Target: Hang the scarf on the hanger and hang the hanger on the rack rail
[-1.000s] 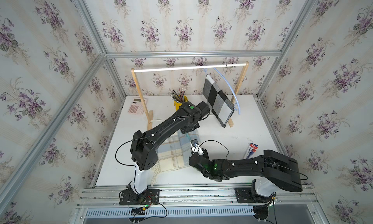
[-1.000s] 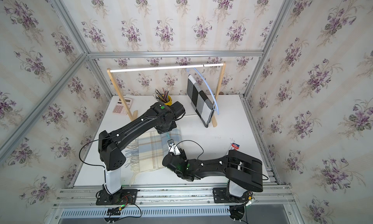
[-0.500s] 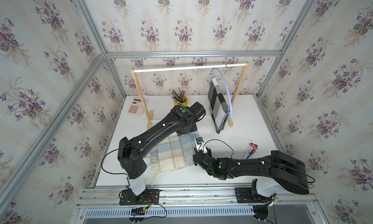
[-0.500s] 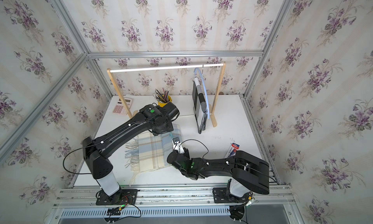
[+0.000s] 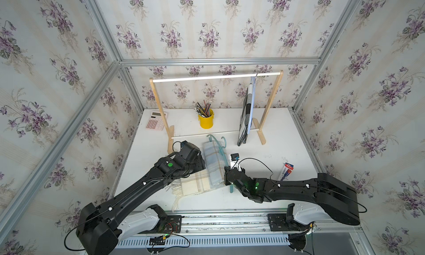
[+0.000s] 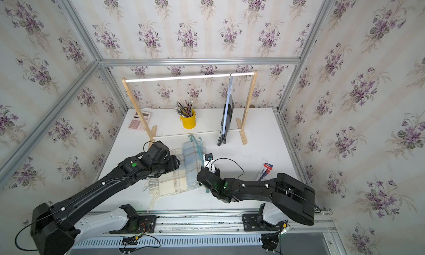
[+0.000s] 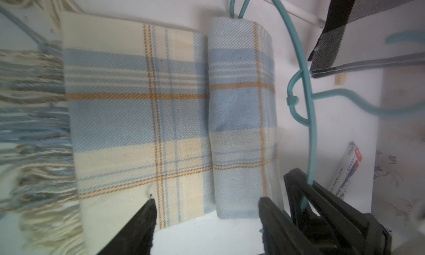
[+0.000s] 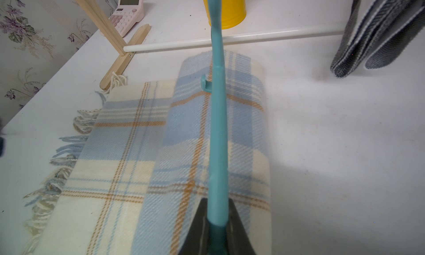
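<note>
Clamping the teal hanger (image 8: 217,127) with the right gripper (image 8: 217,221), jaws closed tight on its thin bar, low over the white table (image 5: 276,132). Holding the left gripper (image 7: 207,203) wide open and empty, fingers (image 7: 147,219) spread well above the plaid scarf (image 7: 138,118), not touching the cloth. Seeing the scarf lying flat on the table between the two arms, fringe pointing toward the left arm's side, the other end folded over into a thick blue band. Running the hanger along this band, possibly with one bar passing under the fold. Noticing behind them a wooden rack (image 5: 207,78) carrying a dark checked cloth (image 5: 243,125), then a yellow cup (image 5: 206,121) of pencils and a pink calculator (image 5: 155,122) near the back wall.
</note>
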Motion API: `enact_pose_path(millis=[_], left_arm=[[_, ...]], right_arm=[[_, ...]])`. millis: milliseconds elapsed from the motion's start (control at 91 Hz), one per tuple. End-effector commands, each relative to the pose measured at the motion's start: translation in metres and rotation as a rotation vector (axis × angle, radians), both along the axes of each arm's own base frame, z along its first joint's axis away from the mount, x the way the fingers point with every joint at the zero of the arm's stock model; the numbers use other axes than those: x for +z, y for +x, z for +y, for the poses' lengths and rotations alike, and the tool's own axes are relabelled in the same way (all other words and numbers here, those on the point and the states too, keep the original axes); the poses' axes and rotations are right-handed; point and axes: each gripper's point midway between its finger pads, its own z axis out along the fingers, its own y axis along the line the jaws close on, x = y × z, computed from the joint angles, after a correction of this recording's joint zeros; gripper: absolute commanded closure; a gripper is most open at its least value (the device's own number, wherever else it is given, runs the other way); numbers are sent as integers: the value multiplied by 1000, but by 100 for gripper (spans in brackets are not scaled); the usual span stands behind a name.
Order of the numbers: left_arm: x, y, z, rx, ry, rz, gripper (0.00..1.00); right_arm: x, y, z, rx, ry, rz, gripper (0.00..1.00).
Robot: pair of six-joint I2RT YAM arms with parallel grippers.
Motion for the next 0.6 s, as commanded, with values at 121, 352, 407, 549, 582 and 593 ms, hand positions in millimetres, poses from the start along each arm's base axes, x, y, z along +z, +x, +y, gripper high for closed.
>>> enact_pose_path(millis=[121,352,407,549,582,593], left_arm=[[-21,38,-52,-91,-200,18,38],[-72,50,-63,-106,-175,166,44],[-81,50,-63,-104,-170,186,44],[-95,51,-66,-110,-156,225,49],[-98,51,-67,-112,-155,231,49],[-99,50,-67,-112,-154,235,50]], right_arm=[[-4,0,-4,-26,22,30,100],[-5,-1,-5,-28,22,38,100],[-4,-1,-5,-26,21,38,100],[-5,-2,-6,-25,22,44,100],[-5,-2,-6,-25,22,45,100],[-5,-2,-6,-25,23,44,100]])
